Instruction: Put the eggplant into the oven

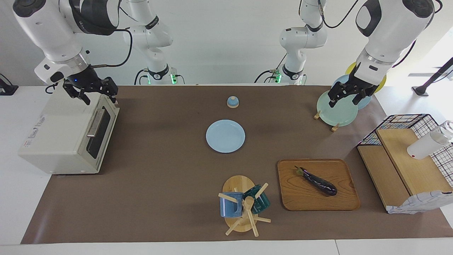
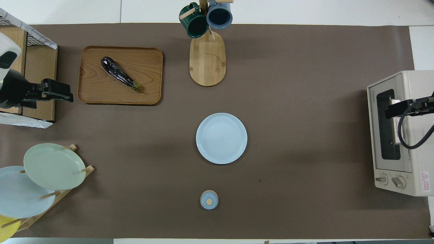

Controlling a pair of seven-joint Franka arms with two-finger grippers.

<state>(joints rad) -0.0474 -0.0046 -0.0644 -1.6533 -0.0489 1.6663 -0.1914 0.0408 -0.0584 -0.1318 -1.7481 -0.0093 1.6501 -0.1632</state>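
**Both grippers aloft, eggplant on its tray, oven door up**

The right gripper (image 1: pixel 90 92) hangs over the top front edge of the oven (image 1: pixel 60 136), just above the door's upper rim, holding nothing. Whether its fingers stand apart or together cannot be told from either view. In the overhead view it sits over the oven's window, close to the metal door handle (image 1: pixel 95 123).

The left gripper (image 1: pixel 348 95) hangs near the wooden plate rack (image 2: pixel 51 200) at the left arm's end of the table. Its fingers stand apart, with nothing between them.

The oven rests at the right arm's end of the table, its glass-windowed door closed.

The eggplant (image 1: pixel 316 181) lies slantwise on the wooden tray (image 1: pixel 339 202), stem cap toward the robots, well apart from both grippers. The tray lies farther from the robots than the plate rack, beside a wire basket with wooden shelves (image 1: pixel 400 159).

A light blue plate (image 1: pixel 225 136) lies near the middle of the brown mat (image 1: pixel 159 170). A small blue lidded jar (image 1: pixel 232 102) stands nearer to the robots than that plate. A wooden mug tree (image 1: pixel 240 205) with a blue mug (image 1: pixel 230 205) and a dark green mug (image 1: pixel 260 201) stands beside the tray.
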